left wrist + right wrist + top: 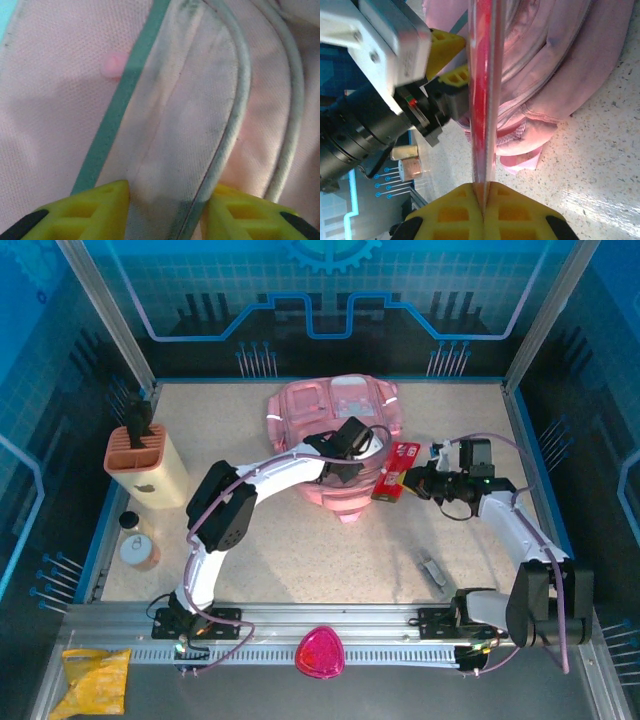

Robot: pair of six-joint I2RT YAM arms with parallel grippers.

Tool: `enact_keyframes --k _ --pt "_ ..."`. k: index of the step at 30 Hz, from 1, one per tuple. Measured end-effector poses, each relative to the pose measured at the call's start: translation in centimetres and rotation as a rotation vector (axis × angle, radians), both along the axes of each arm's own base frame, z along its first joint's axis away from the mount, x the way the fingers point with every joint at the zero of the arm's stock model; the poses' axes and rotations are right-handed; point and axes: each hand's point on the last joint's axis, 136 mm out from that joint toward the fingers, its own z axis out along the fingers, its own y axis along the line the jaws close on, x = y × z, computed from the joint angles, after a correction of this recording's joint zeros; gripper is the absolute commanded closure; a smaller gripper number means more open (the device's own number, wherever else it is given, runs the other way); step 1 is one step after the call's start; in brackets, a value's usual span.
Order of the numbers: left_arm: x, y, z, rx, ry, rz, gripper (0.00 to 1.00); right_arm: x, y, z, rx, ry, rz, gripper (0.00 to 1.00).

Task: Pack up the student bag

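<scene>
lying on the near rail: a magenta piece between the two bases; a yellow pouch at the left corner.
near right of table: a small grey clip, alone, well apart from the bag.
near left of table: a jar, with a tan holder just beyond it, both well apart from the bag.
right gripper: closed tight on one edge of a thin red pack, which stands edge-on between its pads.
pack position: from above it hangs just beside the bag's right flank; whether it touches i cannot tell.
left gripper: over the bag's near half, jaws partly apart, with a translucent flap and its piping between the fingers; whether it pinches the flap or only straddles it i cannot tell.
bag: on the table, centre and toward the far side, soft and slumped.
step, as i judge it: slipping the red pack into a pocket while the left arm holds the mouth open.
doing it well: left should take a firm pinch of the flap and lift until a clear slot shows; right should line the pack's thin edge up with that slot, lead with one corner, and let go only once most of it is inside.
risk: the soft fabric may fold shut or drag along with the pack.
</scene>
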Motion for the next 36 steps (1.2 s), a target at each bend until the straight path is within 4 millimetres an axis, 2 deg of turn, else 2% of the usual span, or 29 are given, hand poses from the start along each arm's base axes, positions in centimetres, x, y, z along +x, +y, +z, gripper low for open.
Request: enact_keyframes --k 3,5,13,16,20,24,29,32,36 --pt "0.3 -0.3 0.3 -0.007 0.000 -0.015 0.93 -0.3 -0.2 0.0 0.005 0.000 0.000 1.00" --pt "0.4 -0.4 0.4 -0.007 -0.002 -0.023 1.00 -0.4 -0.4 0.0 0.007 0.004 -0.005 1.00" --pt "0.4 -0.3 1.7 -0.032 -0.004 0.005 1.00 -1.6 -1.1 0.4 0.003 0.000 0.003 1.00" --pt "0.6 0.2 4.0 -0.062 -0.032 0.037 1.00 -2.1 -1.0 0.5 0.001 0.005 0.013 1.00" --pt "1.1 1.4 8.6 -0.102 -0.097 0.103 1.00 -2.6 -0.6 0.4 0.006 0.014 0.028 1.00" --pt "1.0 2.6 11.7 -0.130 -0.126 0.171 1.00 -3.0 1.6 -0.4 0.029 0.038 0.085 1.00" --pt "-0.1 4.0 12.6 -0.128 -0.109 0.235 1.00 -2.0 5.0 -2.4 0.064 0.103 0.158 1.00" --pt "-0.6 4.5 12.8 -0.134 -0.093 0.264 1.00 -0.1 7.1 -3.4 0.066 0.130 0.194 1.00" --pt "-1.2 5.2 13.0 -0.153 -0.072 0.319 1.00 3.8 10.8 -2.5 0.069 0.063 0.251 1.00"
